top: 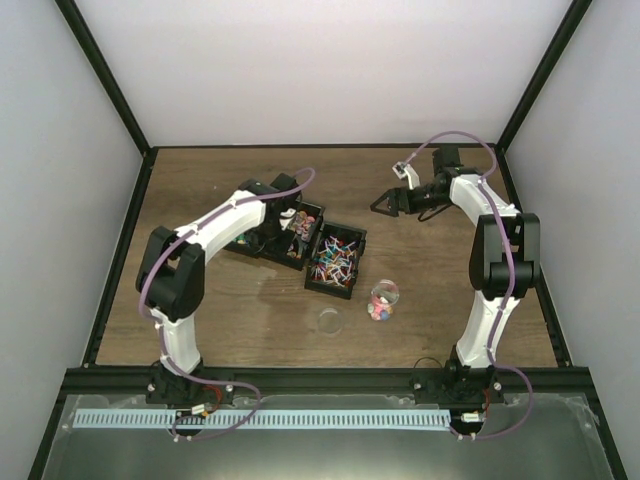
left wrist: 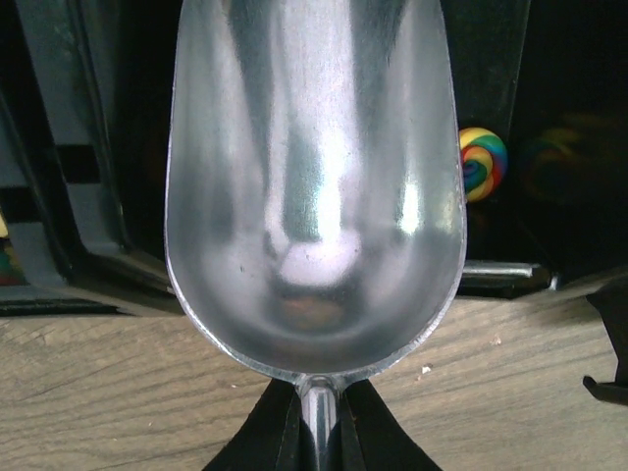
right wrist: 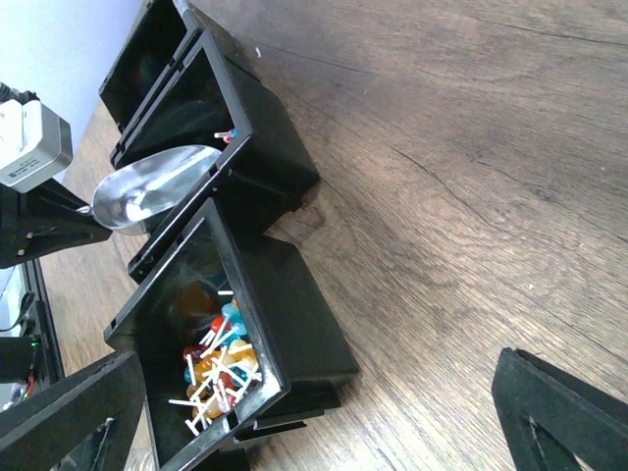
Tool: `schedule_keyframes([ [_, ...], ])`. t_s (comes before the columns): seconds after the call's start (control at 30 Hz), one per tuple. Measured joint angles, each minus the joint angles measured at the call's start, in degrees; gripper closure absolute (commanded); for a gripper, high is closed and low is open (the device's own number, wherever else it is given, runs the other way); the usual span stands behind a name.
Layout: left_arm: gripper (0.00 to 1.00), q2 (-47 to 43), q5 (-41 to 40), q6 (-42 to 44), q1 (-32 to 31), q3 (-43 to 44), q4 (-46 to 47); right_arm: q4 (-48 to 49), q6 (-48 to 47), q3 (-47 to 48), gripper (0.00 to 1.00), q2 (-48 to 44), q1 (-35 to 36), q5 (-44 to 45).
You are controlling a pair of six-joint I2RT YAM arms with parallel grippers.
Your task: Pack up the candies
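Wood-grain tabletop [top: 450,310] is fenced by pale walls and a black frame, with bare room in front and to the right. Packing looks barely begun: the small clear jar [top: 384,296] stands open with only a few coloured sweets at its bottom, and its lid [top: 328,320] lies flat near it. Most of the candies [top: 334,260] sit in the black bins [right wrist: 294,314], sticks jumbled. The left gripper [left wrist: 316,437] is clenched on the handle of the metal scoop [left wrist: 314,196], whose bowl is empty and hangs over a bin's rim. The right gripper [top: 386,203] hovers released, well apart from everything. What seems left: load the scoop, carry it to the jar, likely close it. Bin walls crowd the scoop, and the way to the jar passes the near bin's corner
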Motion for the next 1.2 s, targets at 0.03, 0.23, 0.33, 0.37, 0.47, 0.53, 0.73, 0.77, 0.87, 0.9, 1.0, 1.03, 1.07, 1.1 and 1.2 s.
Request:
schedule_keyframes([
  [0.03, 0.96, -0.3, 0.1, 0.1, 0.0, -0.2, 0.1, 0.0, 0.0, 0.0, 0.00, 0.0, 0.0, -0.4],
  [0.23, 0.96, -5.6, 1.1, 1.1, 0.0, -3.4, -1.2, 0.0, -0.9, 5.3, 0.00, 2.2, 0.4, -2.6],
  [0.33, 0.96, -10.1, 2.4, 2.1, 0.0, -4.7, -1.4, 0.2, -2.8, 6.7, 0.00, 2.4, 1.2, -3.4],
  [0.37, 0.96, -11.7, 3.0, 2.4, 0.0, -4.9, -1.4, 0.2, -3.5, 6.7, 0.00, 2.4, 1.6, -3.5],
  [0.47, 0.96, -17.5, 5.7, 3.7, -0.1, -5.6, 0.0, -0.4, -4.9, 6.6, 0.00, 2.4, 3.1, -3.5],
  [0.53, 0.96, -21.8, 7.2, 4.8, -1.0, -6.0, 1.0, -0.3, -5.2, 6.3, 0.00, 2.4, 4.2, -3.8],
  [0.73, 0.96, -26.5, 10.7, 6.4, -11.0, -6.3, 1.4, 0.1, -4.7, 3.7, 0.00, 2.4, 5.7, -4.0],
  [0.77, 0.96, -26.4, 11.4, 6.3, -12.8, -6.5, 1.2, 0.1, -4.7, 3.6, 0.00, 2.4, 5.6, -4.0],
  [0.87, 0.96, -25.7, 13.1, 5.7, -15.3, -7.1, 0.2, 0.1, -4.7, 3.3, 0.00, 2.4, 5.6, -3.9],
  [0.9, 0.96, -25.5, 13.6, 5.4, -15.8, -7.2, -0.2, 0.1, -4.7, 3.0, 0.00, 2.4, 5.6, -3.9],
  [1.0, 0.96, -24.8, 14.7, 4.2, -17.5, -7.9, -0.7, 0.2, -4.7, 1.9, 0.00, 2.3, 5.6, -3.8],
  [1.03, 0.96, -24.7, 15.1, 3.9, -18.3, -8.2, -0.8, 0.3, -4.7, 1.5, 0.00, 2.3, 5.6, -3.8],
  [1.07, 0.96, -24.4, 15.5, 3.4, -19.2, -8.4, -1.1, 0.4, -4.7, 1.0, 0.00, 2.2, 5.6, -3.7],
  [1.1, 0.96, -24.1, 16.0, 3.0, -19.8, -8.5, -1.4, 0.6, -4.7, 0.3, 0.00, 1.9, 5.6, -3.7],
  [1.2, 0.96, -22.7, 17.1, 1.6, -20.6, -8.5, -2.4, 1.1, -4.4, -1.5, 0.00, 1.1, 5.6, -3.8],
])
